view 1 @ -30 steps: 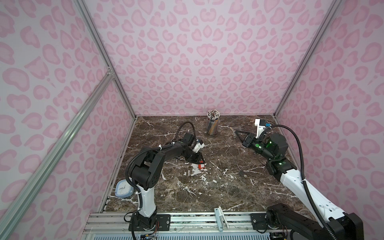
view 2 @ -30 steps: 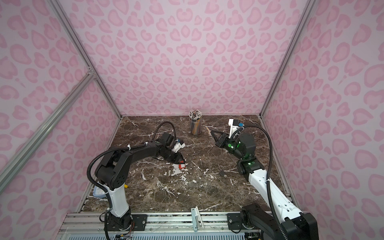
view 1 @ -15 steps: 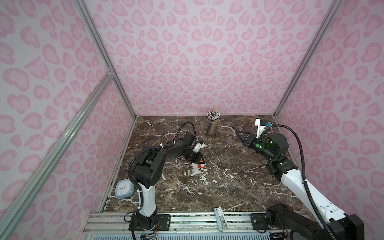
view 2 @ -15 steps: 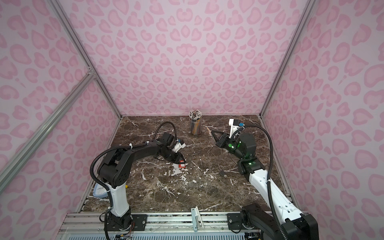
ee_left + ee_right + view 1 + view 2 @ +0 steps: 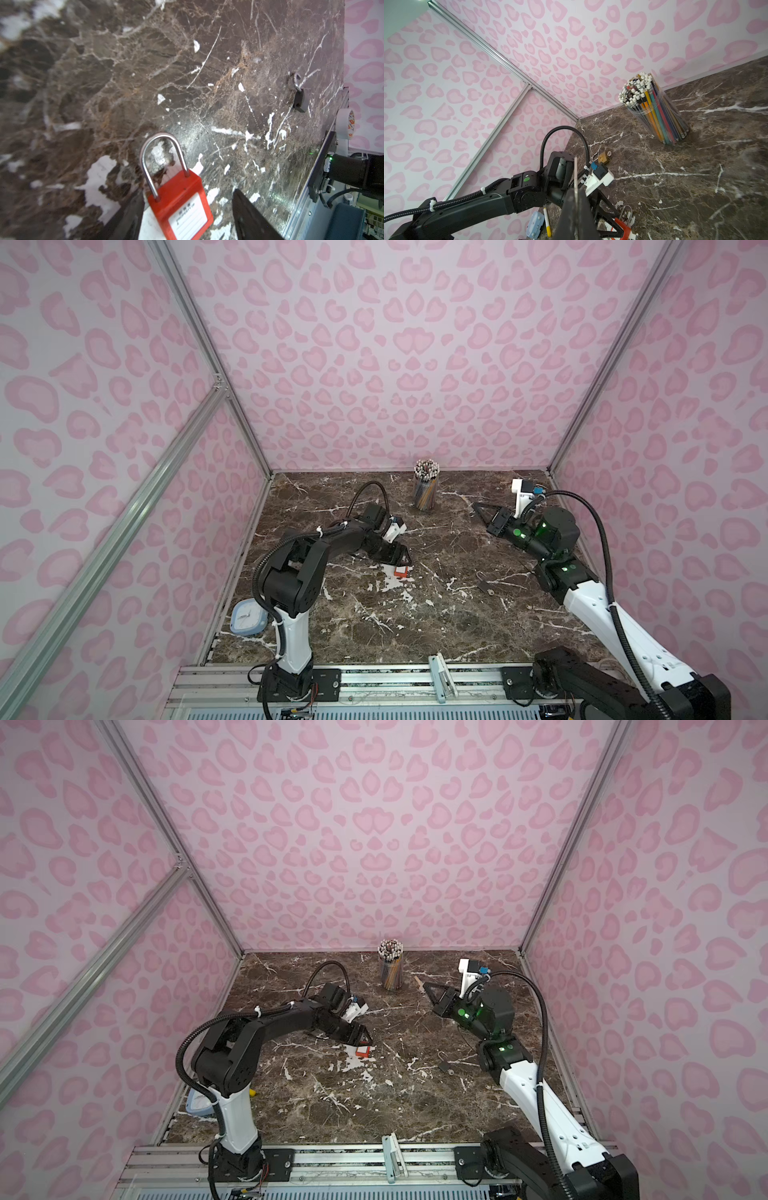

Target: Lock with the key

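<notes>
1. On the marble table (image 5: 374, 635), near its middle, the red padlock (image 5: 400, 571) lies flat with its white label up. In the left wrist view its steel shackle points away from the claw and both legs reach the body (image 5: 182, 205).
2. The left gripper (image 5: 400, 559) sits low over the table at the padlock. Its jaws are spread wide, with one finger (image 5: 133, 216) on each side of the red case. Table shows between the case and each finger, so nothing is gripped.
3. The right gripper (image 5: 426, 986) is raised above the table on the right side, well apart from the red padlock. Its jaws are pressed together on the key (image 5: 575, 172), a thin blade seen edge-on that sticks out past the fingertips.
4. A small black padlock (image 5: 484, 585) lies on the table near the right arm, well apart from the red one. I cannot tell whether its shackle is latched.
5. A clear pencil cup (image 5: 426, 487) stands upright near the back wall.
6. A brass padlock (image 5: 604, 158) lies on the table behind the left arm.
7. A blue clock (image 5: 248, 617) sits on the table near its left edge, by the left arm's base.
</notes>
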Motion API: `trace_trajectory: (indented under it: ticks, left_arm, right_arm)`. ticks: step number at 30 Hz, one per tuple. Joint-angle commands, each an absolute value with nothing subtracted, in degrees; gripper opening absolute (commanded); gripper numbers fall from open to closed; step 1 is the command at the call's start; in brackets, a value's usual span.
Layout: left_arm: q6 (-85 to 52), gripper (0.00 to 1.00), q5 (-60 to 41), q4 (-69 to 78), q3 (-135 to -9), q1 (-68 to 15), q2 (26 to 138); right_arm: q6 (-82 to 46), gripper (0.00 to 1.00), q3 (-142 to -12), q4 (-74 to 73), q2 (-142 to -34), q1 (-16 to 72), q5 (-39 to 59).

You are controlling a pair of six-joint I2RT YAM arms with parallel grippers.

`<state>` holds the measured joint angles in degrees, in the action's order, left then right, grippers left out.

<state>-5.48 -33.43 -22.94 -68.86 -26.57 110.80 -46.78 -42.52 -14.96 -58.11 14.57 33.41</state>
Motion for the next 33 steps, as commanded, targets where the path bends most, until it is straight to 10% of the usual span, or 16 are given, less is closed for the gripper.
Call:
trace_trajectory:
  ticks: [1, 33]
  left_arm:
    - [-5.2, 0.7, -33.0, -24.1, -68.7, -26.4, 109.4]
    - [-9.8, 0.75, -31.4, -23.3, -64.5, -30.0, 107.8]
  right_arm:
    - [-46.6, 0.0, -41.8, -14.8, -57.7, 14.6, 33.1]
    - [-46.0, 0.0, -39.7, -9.7, -56.9, 16.2, 27.0]
